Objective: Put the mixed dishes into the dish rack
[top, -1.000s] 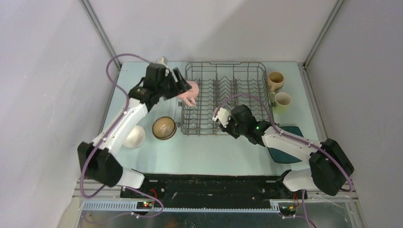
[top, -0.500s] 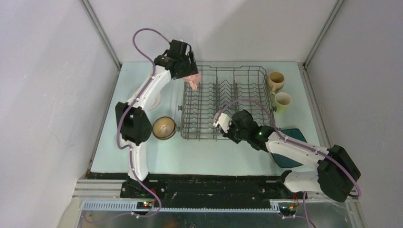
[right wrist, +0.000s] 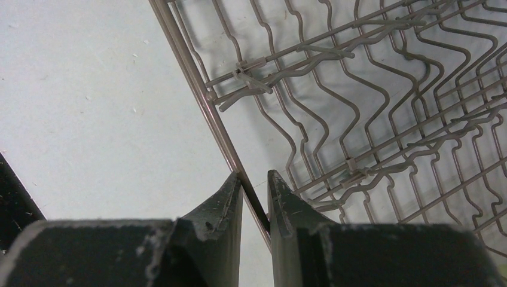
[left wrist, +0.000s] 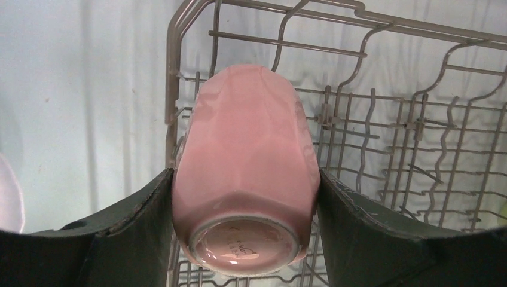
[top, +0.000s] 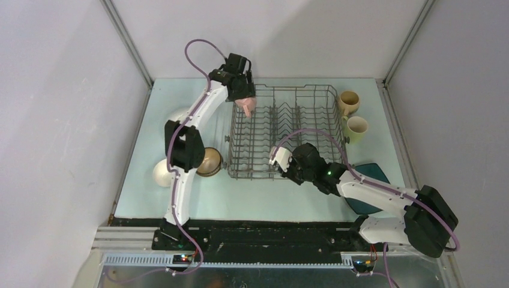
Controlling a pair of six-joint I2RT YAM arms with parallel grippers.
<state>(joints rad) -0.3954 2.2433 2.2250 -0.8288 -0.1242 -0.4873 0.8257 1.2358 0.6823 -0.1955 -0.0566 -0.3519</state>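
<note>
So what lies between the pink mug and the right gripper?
Only bare tines of the dish rack separate the pink mug from the right gripper, with no dish among them; the top external view shows it.

A pale mint tabletop (top: pixel 240 195) lay under even light, enclosed by plain grey-white walls (top: pixel 60 120) with slanting metal corner posts (top: pixel 127 45).
</note>
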